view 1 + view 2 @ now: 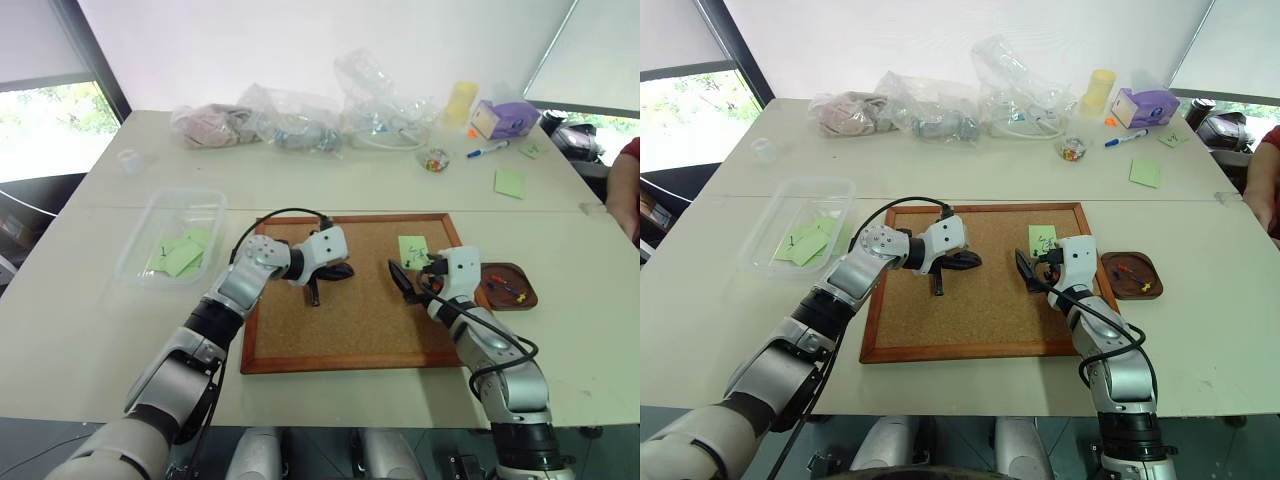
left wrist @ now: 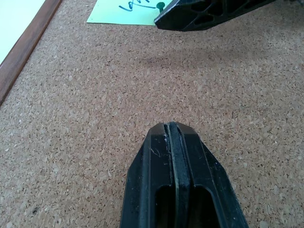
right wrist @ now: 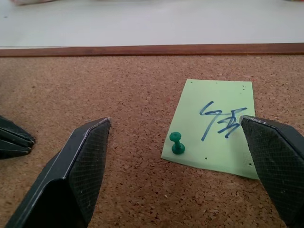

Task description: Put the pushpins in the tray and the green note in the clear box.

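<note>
Light green note, blue scrawl, 1 green pushpin

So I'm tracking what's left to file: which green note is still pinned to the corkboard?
The green note with blue handwriting, held by a green pushpin on the corkboard, before the open right gripper. The other green notes lie in the clear box or on the table.

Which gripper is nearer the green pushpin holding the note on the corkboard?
Right. The right gripper hangs open just before the green pushpin; the left gripper, shut, sits farther off over mid-corkboard.
</note>
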You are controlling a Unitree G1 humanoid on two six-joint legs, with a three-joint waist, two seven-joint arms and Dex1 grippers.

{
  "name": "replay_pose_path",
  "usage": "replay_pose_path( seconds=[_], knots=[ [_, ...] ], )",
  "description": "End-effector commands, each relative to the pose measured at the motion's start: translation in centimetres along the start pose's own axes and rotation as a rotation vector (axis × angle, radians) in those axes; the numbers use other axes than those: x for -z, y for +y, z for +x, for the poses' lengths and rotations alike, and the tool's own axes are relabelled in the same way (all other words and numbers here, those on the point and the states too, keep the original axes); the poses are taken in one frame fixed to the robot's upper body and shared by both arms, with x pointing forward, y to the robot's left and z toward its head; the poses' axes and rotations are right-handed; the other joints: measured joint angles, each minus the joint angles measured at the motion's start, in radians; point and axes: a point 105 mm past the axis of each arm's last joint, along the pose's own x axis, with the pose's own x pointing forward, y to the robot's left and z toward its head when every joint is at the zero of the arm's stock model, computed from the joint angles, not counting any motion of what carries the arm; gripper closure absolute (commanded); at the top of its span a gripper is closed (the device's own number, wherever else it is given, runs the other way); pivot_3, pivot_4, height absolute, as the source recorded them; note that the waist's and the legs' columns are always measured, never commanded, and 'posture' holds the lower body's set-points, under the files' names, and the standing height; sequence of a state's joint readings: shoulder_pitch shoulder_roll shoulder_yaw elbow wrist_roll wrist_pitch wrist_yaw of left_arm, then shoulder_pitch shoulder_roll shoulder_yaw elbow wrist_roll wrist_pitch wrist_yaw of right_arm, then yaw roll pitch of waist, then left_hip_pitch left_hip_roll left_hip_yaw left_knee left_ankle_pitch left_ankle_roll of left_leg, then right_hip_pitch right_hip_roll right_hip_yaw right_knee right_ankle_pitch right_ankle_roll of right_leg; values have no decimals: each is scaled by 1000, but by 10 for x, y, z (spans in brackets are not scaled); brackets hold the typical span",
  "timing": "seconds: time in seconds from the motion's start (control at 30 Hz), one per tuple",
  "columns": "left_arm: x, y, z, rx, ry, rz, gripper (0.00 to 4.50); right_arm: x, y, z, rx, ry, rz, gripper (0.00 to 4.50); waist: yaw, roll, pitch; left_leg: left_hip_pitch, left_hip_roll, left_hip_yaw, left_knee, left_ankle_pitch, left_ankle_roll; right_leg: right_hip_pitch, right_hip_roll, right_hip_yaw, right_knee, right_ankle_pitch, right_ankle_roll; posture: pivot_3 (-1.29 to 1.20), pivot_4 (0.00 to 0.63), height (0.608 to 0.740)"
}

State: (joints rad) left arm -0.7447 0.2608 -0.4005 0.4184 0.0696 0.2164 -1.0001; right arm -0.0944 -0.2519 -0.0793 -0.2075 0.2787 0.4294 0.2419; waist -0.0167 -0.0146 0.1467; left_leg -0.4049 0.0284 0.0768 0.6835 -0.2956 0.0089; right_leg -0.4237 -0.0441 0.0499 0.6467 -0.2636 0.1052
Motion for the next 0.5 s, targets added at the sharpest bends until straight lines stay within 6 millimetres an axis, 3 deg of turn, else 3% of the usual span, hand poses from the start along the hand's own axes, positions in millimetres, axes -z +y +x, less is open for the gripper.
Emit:
replay_pose_path(
  seconds=[0.03, 0.1, 0.3, 0.5],
  knots=[
    [31, -15, 4, 49, 106, -57, 4500, -9, 3, 3, -10, -36, -9, 582, 0, 0, 0, 0, 0, 0, 0, 0, 0, 0, 0, 0, 0, 0, 0, 0, 150, 737],
    [31, -15, 4, 48, 106, -56, 4500, -7, 4, 4, -10, -23, -9, 1346, 0, 0, 0, 0, 0, 0, 0, 0, 0, 0, 0, 0, 0, 0, 0, 0, 150, 737],
    [31, -14, 4, 40, 107, -54, 4500, 1, 7, 6, -22, 21, 18, 4449, -1, 0, 0, 0, 0, 0, 0, 0, 0, 0, 0, 0, 0, 0, 0, 0, 150, 737],
    [30, -11, 4, 29, 105, -51, 4500, 2, 9, 4, -33, 31, 33, 4449, -1, -1, -2, 0, 0, 0, 0, 0, 0, 0, 0, 0, 0, 0, 0, 0, 150, 737]
  ],
)
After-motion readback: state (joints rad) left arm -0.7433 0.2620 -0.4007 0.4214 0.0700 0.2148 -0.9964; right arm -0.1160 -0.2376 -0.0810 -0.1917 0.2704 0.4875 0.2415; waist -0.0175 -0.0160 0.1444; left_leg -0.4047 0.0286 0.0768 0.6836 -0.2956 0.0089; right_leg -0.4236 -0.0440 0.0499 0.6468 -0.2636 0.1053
